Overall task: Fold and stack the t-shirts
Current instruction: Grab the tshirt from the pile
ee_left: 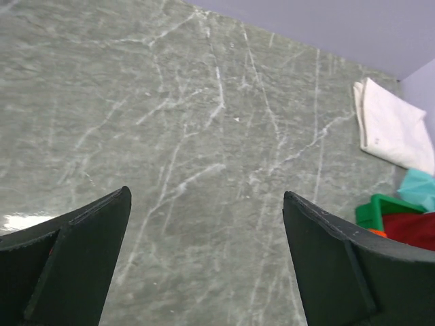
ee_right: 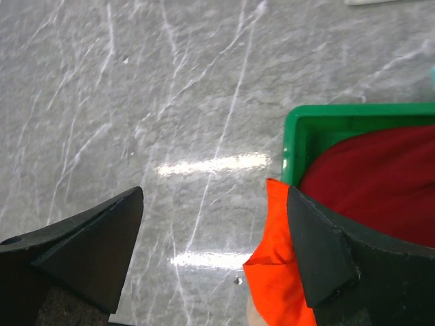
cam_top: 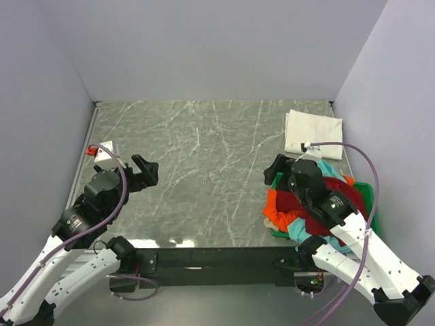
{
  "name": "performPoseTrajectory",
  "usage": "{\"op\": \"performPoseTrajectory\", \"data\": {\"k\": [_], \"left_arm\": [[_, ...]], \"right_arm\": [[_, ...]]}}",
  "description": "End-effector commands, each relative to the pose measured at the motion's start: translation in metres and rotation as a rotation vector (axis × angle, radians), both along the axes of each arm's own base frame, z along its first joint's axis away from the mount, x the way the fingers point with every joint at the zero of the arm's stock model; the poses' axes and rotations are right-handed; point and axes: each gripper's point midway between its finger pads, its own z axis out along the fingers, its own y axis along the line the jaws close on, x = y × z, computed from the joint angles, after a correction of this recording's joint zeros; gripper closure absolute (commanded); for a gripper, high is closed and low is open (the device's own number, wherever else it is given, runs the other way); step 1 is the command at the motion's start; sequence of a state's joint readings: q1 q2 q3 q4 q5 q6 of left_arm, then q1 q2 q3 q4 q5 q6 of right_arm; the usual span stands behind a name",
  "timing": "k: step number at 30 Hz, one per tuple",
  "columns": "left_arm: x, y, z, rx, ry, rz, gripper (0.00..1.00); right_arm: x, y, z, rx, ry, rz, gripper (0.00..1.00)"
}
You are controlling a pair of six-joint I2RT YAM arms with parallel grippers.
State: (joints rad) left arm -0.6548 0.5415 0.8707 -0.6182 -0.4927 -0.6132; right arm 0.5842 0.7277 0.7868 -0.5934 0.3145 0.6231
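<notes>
White cotton, folded into a neat rectangle, is the one finished piece I can see. The white t-shirt [cam_top: 311,132] lies flat on the grey marbled tabletop [cam_top: 204,149], just beyond the far edge of the green plastic tray [cam_top: 366,185].

Everything else is in that tray or spilling out of it, all crumpled together:
- The large dark red t-shirt [cam_top: 343,193] is heaped in the middle of the tray.
- The orange t-shirt [cam_top: 281,207] hangs over the tray's left rim onto the table, with a beige one peeking out under it.
- The teal t-shirt [cam_top: 328,169] shows at the tray's far side and again at its near corner.

I judge the job about a fifth done: one shirt is folded, and at least four are left to pull out, fold and stack on it.

My right gripper [ee_right: 214,193] hovers just over the tray's left rim, above the orange cloth. Its fingers are spread wide with nothing between them. My left gripper [ee_left: 205,197] hangs well to the left of the tray over bare table, equally wide apart and empty.

From that, I think the orange shirt is the likeliest next pick, since it lies outermost and nearest the right fingers.
</notes>
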Motion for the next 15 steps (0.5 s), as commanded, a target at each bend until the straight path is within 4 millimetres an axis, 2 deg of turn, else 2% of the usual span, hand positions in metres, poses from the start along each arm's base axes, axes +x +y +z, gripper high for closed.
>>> {"op": "performPoseTrajectory", "data": {"k": [1,3,6,7,10,15], "left_arm": [[0.003,0.014,0.011,0.084,-0.045,0.037,0.01],[0.002,0.015,0.011,0.088,-0.062,0.032,0.00],[-0.001,0.005,0.014,0.089,-0.107,-0.047,0.00],[-0.002,0.003,0.015,0.080,-0.116,-0.055,0.00],[-0.004,-0.001,0.006,0.068,-0.110,-0.079,0.01],[-0.003,-0.012,-0.009,0.068,-0.068,-0.125,0.00]], "right_arm": [[0.003,-0.022,0.016,-0.007,-0.045,-0.124,0.08],[-0.001,-0.029,0.015,-0.022,-0.034,-0.153,0.07],[-0.005,-0.039,0.011,-0.041,-0.029,-0.193,0.05],[-0.005,-0.044,0.011,-0.046,-0.031,-0.216,0.02],[-0.009,-0.056,0.011,-0.060,-0.030,-0.259,0.00],[-0.021,-0.107,0.015,-0.099,-0.062,-0.497,0.00]]}}
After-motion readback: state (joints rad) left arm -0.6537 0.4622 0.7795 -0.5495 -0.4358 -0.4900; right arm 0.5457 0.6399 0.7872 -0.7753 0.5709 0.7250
